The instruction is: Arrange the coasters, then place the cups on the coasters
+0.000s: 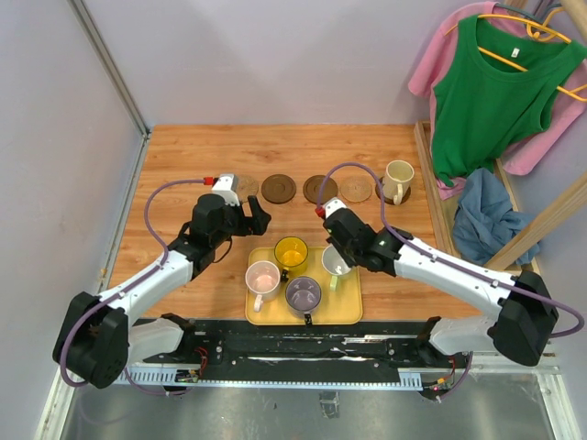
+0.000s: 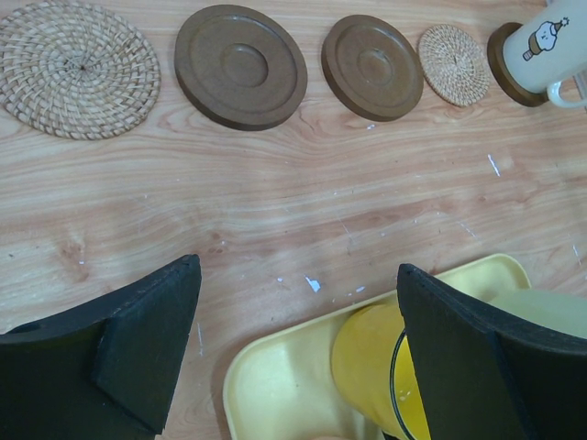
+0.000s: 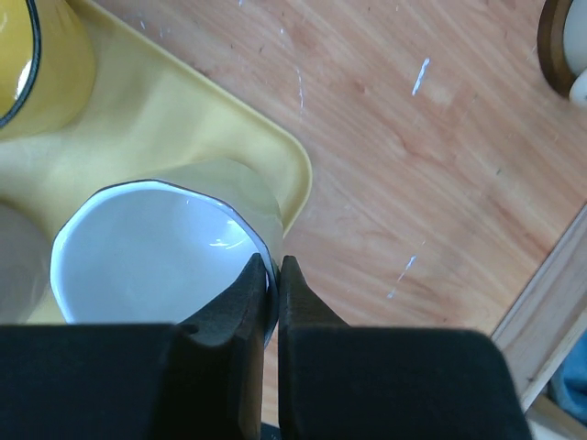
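Yellow rounded-rectangle tray [image 1: 347,310], lower centre, edges cut by the arms. Right gripper [image 3: 272,268] pinches tight on the rim of the pale green-white mug [image 3: 147,261] there. Left gripper [image 2: 298,275] gapes wide, empty. Five round brown and tan coasters [image 1: 278,188] line upper centre, the rightmost mostly hidden under the cream mug [image 1: 398,180].

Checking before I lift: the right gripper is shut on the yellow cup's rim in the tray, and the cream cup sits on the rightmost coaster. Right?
No: the right wrist view shows the right gripper shut on the pale green cup, at its rim, not on the yellow cup. The rest holds.
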`<action>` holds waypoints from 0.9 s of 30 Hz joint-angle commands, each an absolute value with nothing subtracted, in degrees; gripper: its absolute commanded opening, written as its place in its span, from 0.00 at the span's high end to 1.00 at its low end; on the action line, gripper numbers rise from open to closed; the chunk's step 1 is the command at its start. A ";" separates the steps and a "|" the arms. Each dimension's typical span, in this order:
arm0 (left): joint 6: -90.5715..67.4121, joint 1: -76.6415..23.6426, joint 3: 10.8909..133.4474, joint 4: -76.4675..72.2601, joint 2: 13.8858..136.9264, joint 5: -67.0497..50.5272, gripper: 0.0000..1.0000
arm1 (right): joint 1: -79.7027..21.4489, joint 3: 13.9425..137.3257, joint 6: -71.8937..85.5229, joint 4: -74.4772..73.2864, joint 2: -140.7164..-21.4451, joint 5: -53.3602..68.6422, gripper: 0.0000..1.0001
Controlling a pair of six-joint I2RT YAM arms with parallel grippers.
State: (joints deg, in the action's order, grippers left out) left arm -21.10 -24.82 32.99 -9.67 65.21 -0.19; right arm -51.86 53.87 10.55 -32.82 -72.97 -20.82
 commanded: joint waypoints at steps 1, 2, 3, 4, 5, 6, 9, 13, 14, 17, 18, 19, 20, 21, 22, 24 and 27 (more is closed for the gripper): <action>-20.99 -24.43 32.95 -11.73 65.91 -0.85 0.08 | -51.50 56.68 5.32 -27.44 -74.79 -23.10 0.99; -20.88 -24.43 32.93 -11.73 65.91 -0.73 0.08 | -51.13 56.58 5.16 -26.97 -75.13 -22.79 0.99; -20.87 -24.43 32.92 -11.77 65.88 -0.72 0.08 | -50.77 56.46 5.04 -26.40 -75.24 -22.45 0.99; -20.77 -24.43 32.90 -11.79 65.91 -0.65 0.08 | -50.41 56.12 4.90 -25.70 -75.22 -22.08 0.98; -20.80 -24.43 32.91 -11.80 65.96 -0.54 0.08 | -49.94 55.78 4.78 -24.82 -75.01 -21.47 0.97; -20.70 -24.43 32.94 -11.86 66.07 -0.56 0.08 | -49.44 55.38 4.56 -23.89 -74.76 -20.93 0.94; -20.63 -24.43 33.18 -11.93 66.43 -0.60 0.08 | -48.28 54.39 4.18 -21.90 -73.88 -19.70 0.82; -20.65 -24.43 33.23 -12.03 66.71 -0.70 0.08 | -48.01 54.36 3.87 -21.47 -72.86 -20.70 0.64; -20.65 -24.44 33.20 -12.09 66.71 -0.70 0.08 | -48.03 54.39 3.87 -21.45 -72.60 -20.96 0.61; -20.75 -24.43 33.17 -12.12 66.71 -0.73 0.08 | -47.99 54.10 4.16 -21.47 -71.96 -21.76 0.56; -20.80 -24.43 33.15 -12.13 66.71 -0.86 0.08 | -47.93 54.06 4.26 -21.50 -71.92 -22.06 0.54; -20.89 -24.43 33.11 -12.08 66.71 -0.85 0.08 | -47.89 54.05 4.37 -21.46 -71.82 -22.21 0.51; -20.88 -24.43 33.10 -12.07 66.67 -0.89 0.08 | -47.86 53.96 4.57 -21.47 -71.73 -22.23 0.47; -20.85 -24.43 33.14 -12.07 66.63 -0.88 0.08 | -47.82 53.96 4.79 -21.50 -71.68 -22.19 0.43; -20.84 -24.48 33.06 -12.06 66.62 -0.90 0.08 | -47.70 53.98 5.02 -21.50 -71.64 -22.18 0.41; -20.91 -24.44 33.05 -12.05 66.68 -0.95 0.08 | -47.68 53.88 5.65 -21.53 -71.55 -22.47 0.35; -20.89 -24.43 33.05 -12.04 66.77 -0.95 0.08 | -47.70 53.79 6.67 -21.31 -71.05 -22.69 0.24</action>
